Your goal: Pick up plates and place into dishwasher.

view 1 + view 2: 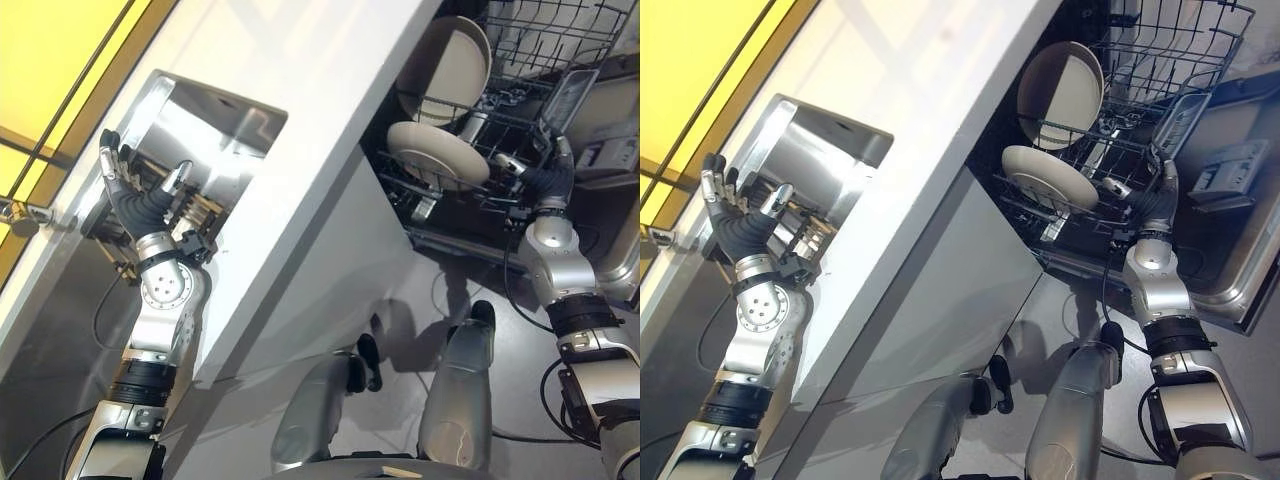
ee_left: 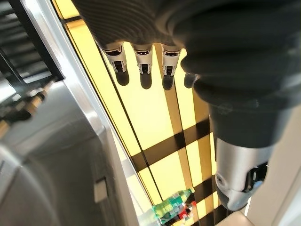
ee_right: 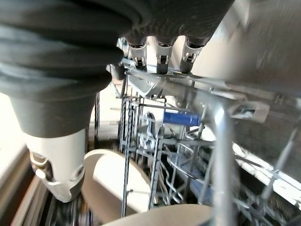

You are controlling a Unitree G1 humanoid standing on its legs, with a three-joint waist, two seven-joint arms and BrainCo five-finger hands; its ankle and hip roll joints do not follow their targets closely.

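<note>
At the dishwasher rack's near edge, right hand up against the wire rim, fingers straight, holding nothing. Just past it, two cream plates stand tilted in the rack's tines, close together, one behind the other; open wire room beyond them toward the rack's far end. Over the steel sink, left hand raised with fingers spread, empty. Between sink and dishwasher, bare white surface running to a sharp front edge.
</note>
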